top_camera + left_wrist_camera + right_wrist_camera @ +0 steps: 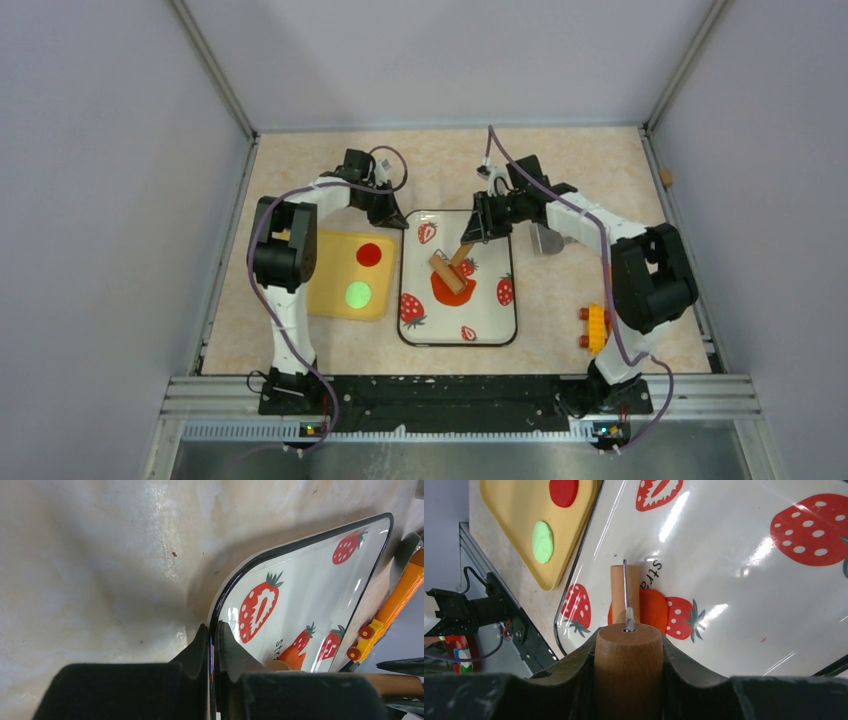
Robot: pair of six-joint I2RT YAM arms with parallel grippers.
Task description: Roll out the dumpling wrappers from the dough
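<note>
The orange-red dough [447, 291] lies as a flat blob on the white strawberry tray [440, 325]. A wooden roller [447, 272] rests on it. My right gripper [469, 243] is shut on the roller's handle [628, 660]; the roller's barrel [625, 592] lies across the dough [654, 611]. My left gripper [399, 218] is shut on the tray's black rim [220, 611] at its far left corner. A red dough disc and a green dough disc lie on a yellow board [330, 300] left of the tray; both also show in the right wrist view [563, 491] [543, 541].
A grey metal tool [548, 240] lies right of the tray, under my right arm. A yellow-orange toy block piece with red knobs [596, 328] sits at the near right. A small tan object [665, 177] lies by the right wall.
</note>
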